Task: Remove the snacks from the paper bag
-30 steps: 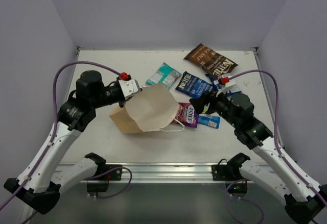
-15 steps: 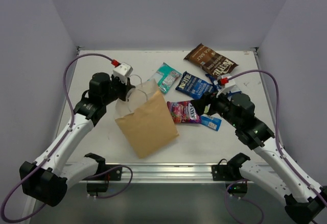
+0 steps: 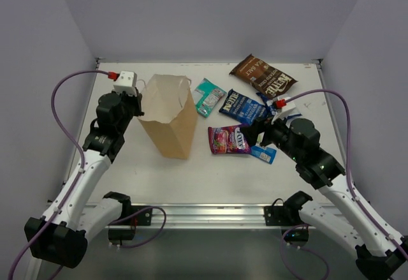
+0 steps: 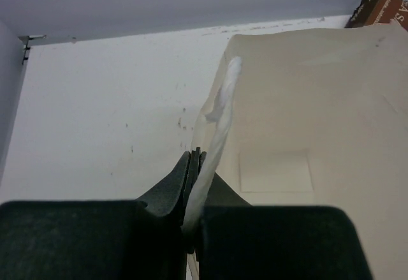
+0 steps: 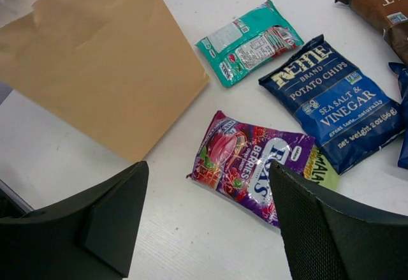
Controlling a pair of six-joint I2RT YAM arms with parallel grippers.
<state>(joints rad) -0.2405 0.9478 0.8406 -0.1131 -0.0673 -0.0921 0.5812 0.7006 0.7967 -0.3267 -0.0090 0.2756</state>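
Observation:
The tan paper bag (image 3: 167, 117) stands upright at the left-middle of the table, mouth up. My left gripper (image 3: 131, 96) is shut on its white string handle (image 4: 220, 117) at the bag's left rim. Its pale inside (image 4: 306, 101) shows no packet. The snacks lie on the table to its right: teal-white packet (image 3: 209, 96), dark blue chip bag (image 3: 242, 106), brown chip bag (image 3: 262, 74), pink-purple candy pack (image 3: 226, 140), small blue bar (image 3: 262, 153). The blue-white packet (image 3: 288, 110) is partly behind my right arm. My right gripper (image 5: 209, 171) is open and empty above the candy pack (image 5: 255, 165).
The table's white walls rise at the back and both sides. A metal rail (image 3: 204, 213) runs along the near edge between the arm bases. In the right wrist view the bag (image 5: 102, 63) stands left of the teal-white packet (image 5: 252, 41) and the dark blue chip bag (image 5: 335, 101).
My left gripper has swung back and left with the handle, and the bag has gone from tilted over the candy pack to upright. The candy pack now lies uncovered. My right arm barely moved.

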